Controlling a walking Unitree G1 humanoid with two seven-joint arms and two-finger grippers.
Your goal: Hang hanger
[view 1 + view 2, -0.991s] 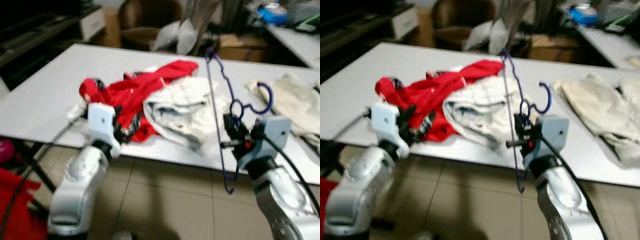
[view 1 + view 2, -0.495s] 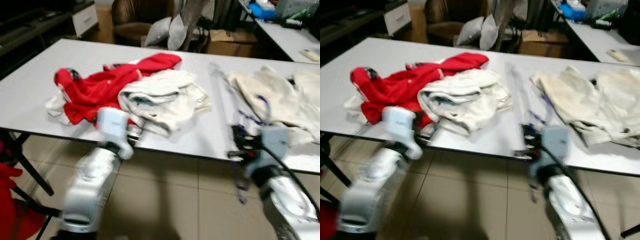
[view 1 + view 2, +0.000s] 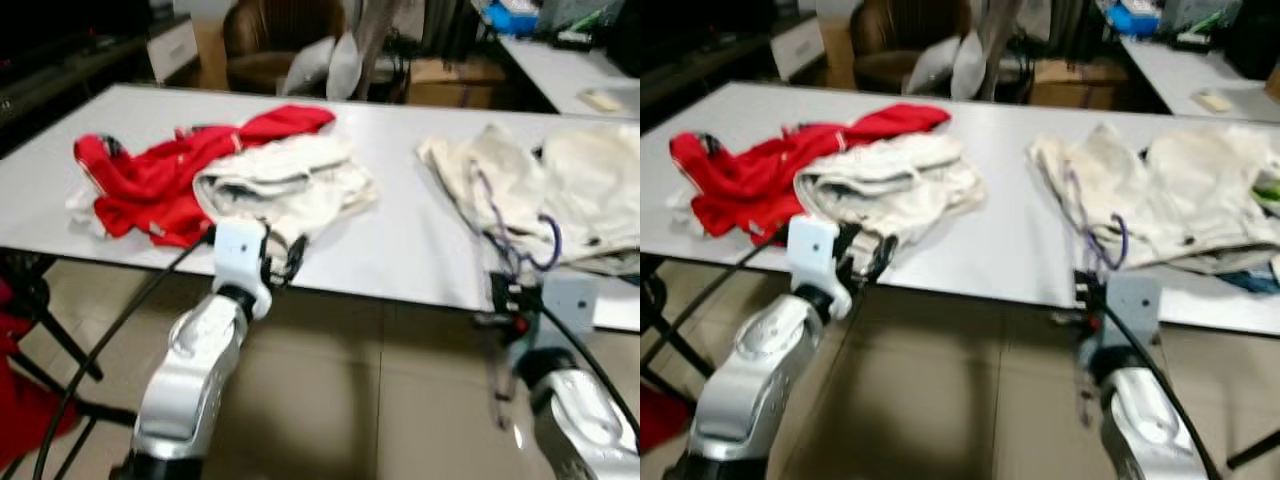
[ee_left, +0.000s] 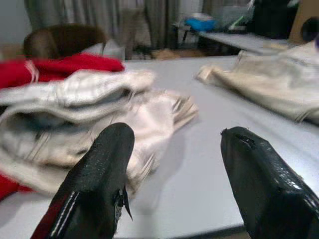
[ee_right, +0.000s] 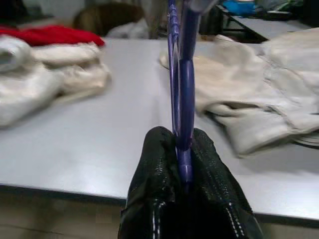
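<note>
The right gripper [image 5: 183, 164] pinches a purple hanger [image 5: 180, 84] upright over the table [image 5: 99, 144], cream clothes [image 5: 249, 94] beyond.

A long white table [image 3: 400, 240] is spread with a crumpled red garment [image 3: 165, 170], a cream garment [image 3: 285, 185] beside it, and pale clothes [image 3: 545, 185] well apart.

Soft, even indoor light, dim toward background. Slight motion blur across both eye views. Sheen on white table [image 3: 400, 250]. Wrist views sharper up close, black fingers [image 4: 107, 164] glossy, backgrounds hazy.
</note>
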